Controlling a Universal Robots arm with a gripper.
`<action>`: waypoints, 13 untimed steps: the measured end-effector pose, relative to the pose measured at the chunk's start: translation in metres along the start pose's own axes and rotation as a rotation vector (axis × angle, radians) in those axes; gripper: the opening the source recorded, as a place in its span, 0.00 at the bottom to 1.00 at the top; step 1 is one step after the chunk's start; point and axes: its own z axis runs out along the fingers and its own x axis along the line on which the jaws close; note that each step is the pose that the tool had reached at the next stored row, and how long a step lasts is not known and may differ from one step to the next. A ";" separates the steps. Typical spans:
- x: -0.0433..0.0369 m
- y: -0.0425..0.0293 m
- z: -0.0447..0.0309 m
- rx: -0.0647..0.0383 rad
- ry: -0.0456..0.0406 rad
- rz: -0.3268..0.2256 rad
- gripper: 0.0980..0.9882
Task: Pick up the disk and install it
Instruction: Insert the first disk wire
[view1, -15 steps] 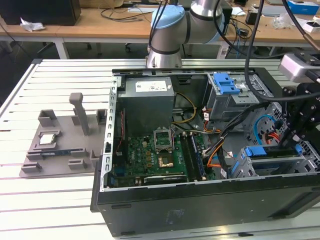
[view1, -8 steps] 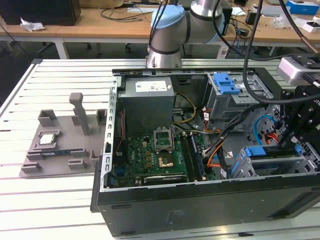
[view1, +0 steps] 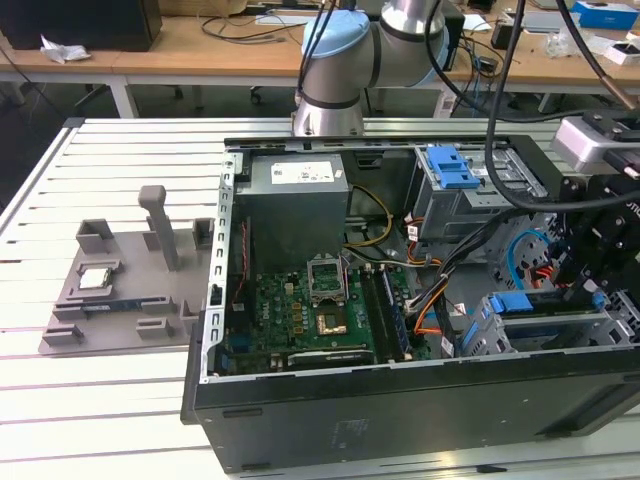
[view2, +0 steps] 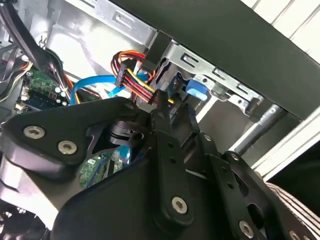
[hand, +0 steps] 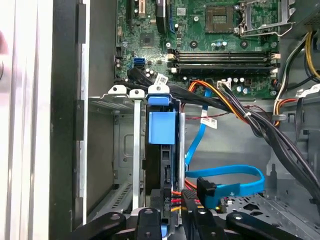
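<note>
**A:** Where's the silver hard drive in its blue plastic carrier, the disk?

**B:** It's already inside the open black computer case. It stands on edge in a slot of the bare-metal drive cage, which sits in the near corner of the case at the exterior view's right. In the first wrist view I see the disk edge-on, with the carrier's blue tab at its far end.

**A:** And the black claw?

**B:** It's right at the disk's near end, in line with it. The disk's long axis runs straight away from the claw, along the slot, toward the green motherboard. But any travel would be up or down, across that line, not along it.

**A:** Does it have hold of the disk?

**B:** I cannot tell. In both wrist views the claw sits tight against that end. But its own black links cover the contact, so neither view shows whether it's clamped or slack.

**A:** Anything crowding it?

**B:** Yes. The bundle of red, yellow and orange power wires lies just beside the claw. The flat blue data cable loops near it on the case floor.

**A:** And from outside?

**B:** The claw hangs over the case's right end. The case rests on the white slatted bench.
</note>
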 end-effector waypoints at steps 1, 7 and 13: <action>0.0004 0.0002 -0.0066 0.000 -0.0001 0.000 0.23; 0.0001 0.0007 -0.0264 0.000 -0.0002 0.000 0.14; 0.0005 0.0010 -0.0386 0.000 -0.0003 0.000 0.01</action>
